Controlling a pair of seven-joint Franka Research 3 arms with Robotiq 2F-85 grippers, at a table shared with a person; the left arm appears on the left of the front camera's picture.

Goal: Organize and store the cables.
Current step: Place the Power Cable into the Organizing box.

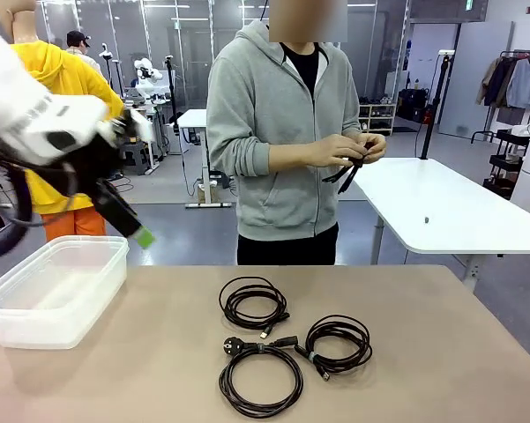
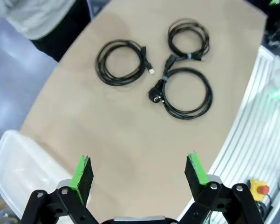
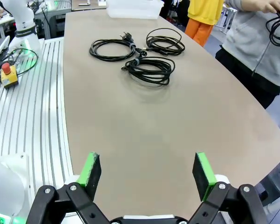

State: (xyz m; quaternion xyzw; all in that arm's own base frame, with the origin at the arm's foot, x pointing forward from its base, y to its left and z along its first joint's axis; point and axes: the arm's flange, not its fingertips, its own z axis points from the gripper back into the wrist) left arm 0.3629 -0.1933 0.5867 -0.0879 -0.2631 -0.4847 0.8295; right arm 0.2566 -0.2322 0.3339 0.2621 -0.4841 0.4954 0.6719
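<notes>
I see three coiled black cables lying loose on the tan table (image 1: 441, 352), grouped low and centre in the front view. The far coil (image 1: 223, 302) sits just left of centre, its small plug end pointing toward the lower right. Below it lies the near coil (image 1: 260, 411), the widest of the three, with a round mains plug at its upper left. The right-hand coil (image 1: 366, 345) is a tighter bundle, and a connector lies between it and the near coil. A fourth cable (image 1: 348, 174) is off the table, held at chest height in the person's hands (image 1: 335, 152), in the upper centre of the frame. A clear plastic tub (image 1: 35, 328) stands at the left edge of the table, well apart from the coils.

My left gripper (image 2: 140, 164) hangs over the table beside the tub, its fingers spread wide above bare tabletop. In its wrist view the three coils sit in the upper half. My right gripper (image 3: 146, 164) is likewise spread wide over bare table, with the coils near the top of its view.
</notes>
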